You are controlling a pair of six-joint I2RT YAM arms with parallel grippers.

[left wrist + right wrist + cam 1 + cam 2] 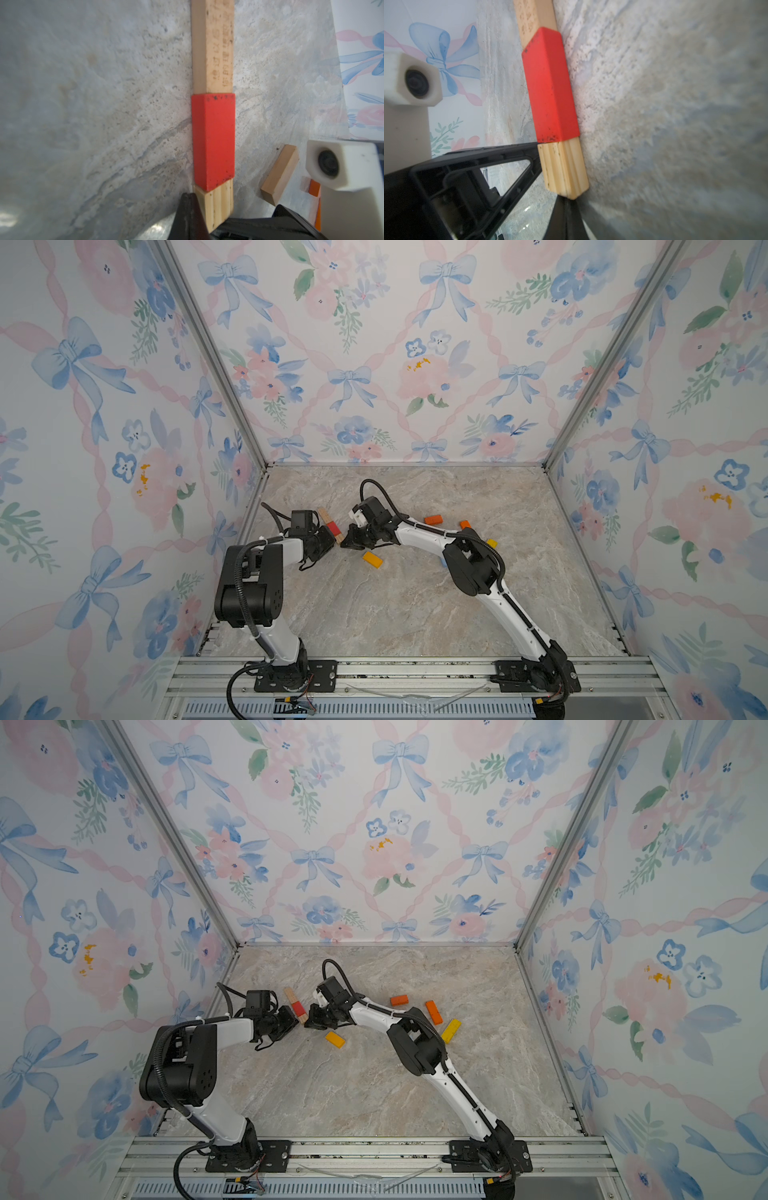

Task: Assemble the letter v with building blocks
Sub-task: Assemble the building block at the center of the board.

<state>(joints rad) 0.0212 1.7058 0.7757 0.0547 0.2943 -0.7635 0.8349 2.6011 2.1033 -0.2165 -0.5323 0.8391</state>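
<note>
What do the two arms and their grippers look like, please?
The left arm and right arm have white link shells, black joint housings and black corrugated cables. The left gripper and right gripper are black, with triangular open-frame fingers. Each wrist carries a white camera housing.
</note>
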